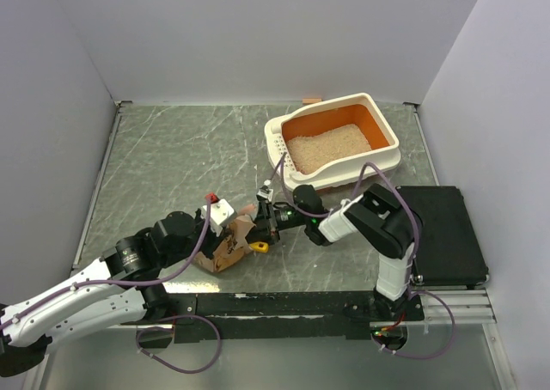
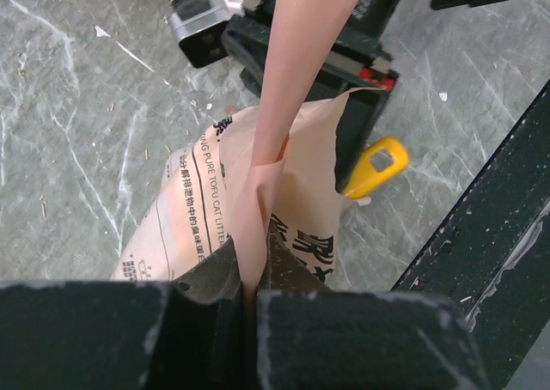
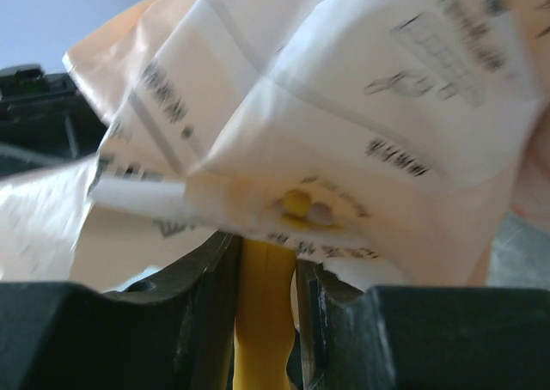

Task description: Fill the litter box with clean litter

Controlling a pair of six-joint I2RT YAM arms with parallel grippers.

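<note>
- Nearest us, at the bottom edge of the overhead view, we see the left arm (image 1: 86,295) and the right arm (image 1: 378,222) both reaching inward to meet at one spot near the front of the table.
- We see a grey marbled table (image 1: 172,149) under everything, with plain pale walls around it.
- We find the litter box (image 1: 387,137) at the far right of the table, well apart from both grippers.
- We see clean litter (image 1: 331,147) across part of its floor, and orange shows bare at the far end and up the walls. We judge the filling begun but not finished.
- We see a flat black box (image 1: 447,235) beside the right arm.
- We see a crinkled paper bag (image 2: 198,218) standing between the two arms.
- We see the left gripper (image 2: 249,300) pressed together on a fold of the bag's top edge, holding it up.
- We see the right gripper (image 3: 264,265) pinching the handle of a yellow scoop (image 2: 376,167). Its bowl is hidden in the bag, so we cannot tell whether it is loaded.
- We judge that more scoops must be carried across the open table and over the litter box's near rim, with nothing else in the way.
</note>
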